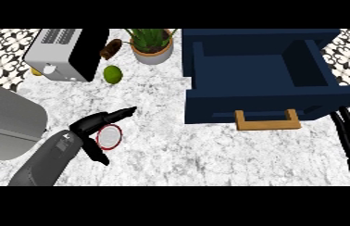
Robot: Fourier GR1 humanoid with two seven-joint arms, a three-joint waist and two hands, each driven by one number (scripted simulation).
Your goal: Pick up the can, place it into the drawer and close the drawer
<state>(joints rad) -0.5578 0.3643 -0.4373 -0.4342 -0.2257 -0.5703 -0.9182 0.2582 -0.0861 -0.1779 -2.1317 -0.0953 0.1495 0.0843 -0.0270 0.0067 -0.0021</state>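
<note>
Looking down, I see the can, a red-rimmed pale disc on the counter left of the open navy drawer, framed by my wide-spread left hand; the right hand I cannot tell.

right hand is mostly cut off at the right edge. can: left rim is in view beside left hand. grey object is cropped at left, unidentifiable.
</note>
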